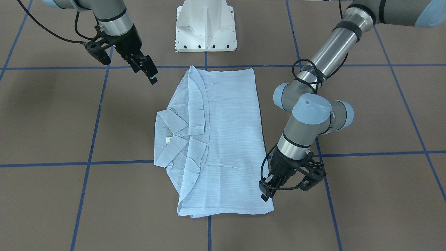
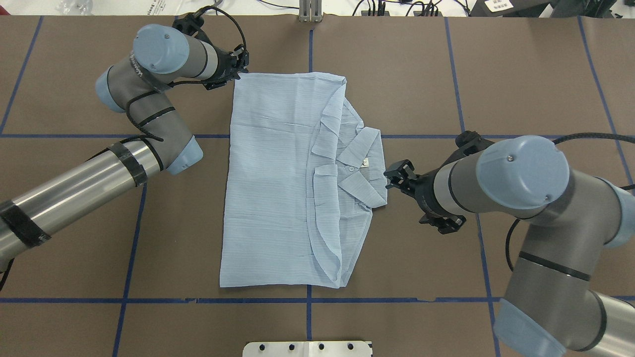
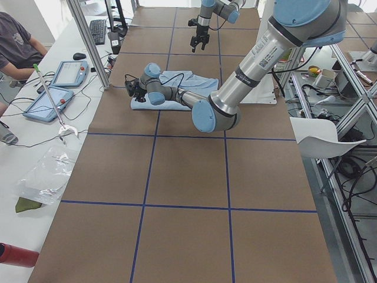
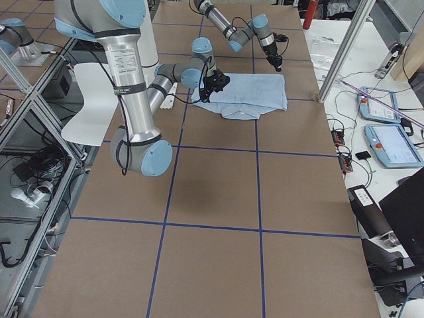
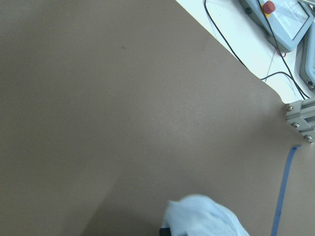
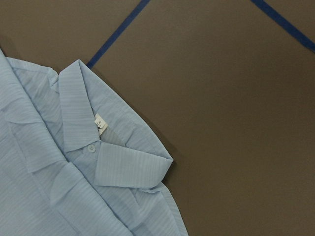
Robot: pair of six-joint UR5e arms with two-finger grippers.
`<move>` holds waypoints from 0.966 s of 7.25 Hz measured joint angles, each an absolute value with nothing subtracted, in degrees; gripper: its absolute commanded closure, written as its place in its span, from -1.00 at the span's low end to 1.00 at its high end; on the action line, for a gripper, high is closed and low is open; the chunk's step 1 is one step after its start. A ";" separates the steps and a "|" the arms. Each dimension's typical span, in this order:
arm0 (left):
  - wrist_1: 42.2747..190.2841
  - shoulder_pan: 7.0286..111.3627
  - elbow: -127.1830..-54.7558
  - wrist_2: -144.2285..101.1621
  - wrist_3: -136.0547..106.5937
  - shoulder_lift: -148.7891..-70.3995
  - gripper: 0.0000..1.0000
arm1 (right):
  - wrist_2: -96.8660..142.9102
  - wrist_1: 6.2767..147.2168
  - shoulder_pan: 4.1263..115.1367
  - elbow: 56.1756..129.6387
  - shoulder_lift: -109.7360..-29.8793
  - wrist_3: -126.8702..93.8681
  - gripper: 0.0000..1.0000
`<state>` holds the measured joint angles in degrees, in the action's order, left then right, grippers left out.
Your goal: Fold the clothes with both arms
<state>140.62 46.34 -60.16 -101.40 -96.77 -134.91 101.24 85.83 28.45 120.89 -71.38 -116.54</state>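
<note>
The pale-blue striped shirt lies folded flat on the brown table, sleeves tucked in, collar toward my right side. My left gripper is at the shirt's far left corner, low over the table, in the front view too. In the left wrist view a bunched bit of shirt sits at the fingertips, but it is just above that corner, not holding it. My right gripper hovers just off the collar, open and empty. Its wrist view shows the collar and neck label.
The white pedestal base stands at the near table edge. Blue tape lines grid the table. Beyond the far edge are an aluminium post, tablets and a seated person.
</note>
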 measured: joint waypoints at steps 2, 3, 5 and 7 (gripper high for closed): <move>140.24 47.70 -73.19 -107.72 -94.17 -125.07 0.23 | 96.68 86.04 24.50 117.59 -66.33 -115.29 -1.00; 140.05 48.68 -80.43 -110.59 -91.22 -119.05 0.23 | 95.42 87.13 22.17 116.25 -64.25 -111.20 -1.00; 139.87 50.16 -89.15 -113.76 -86.42 -110.72 0.23 | 94.08 94.73 18.69 114.57 -60.23 -92.25 -1.00; 139.84 50.92 -90.92 -114.71 -85.46 -108.39 0.24 | 91.36 106.09 16.84 111.74 -54.00 -68.75 -1.00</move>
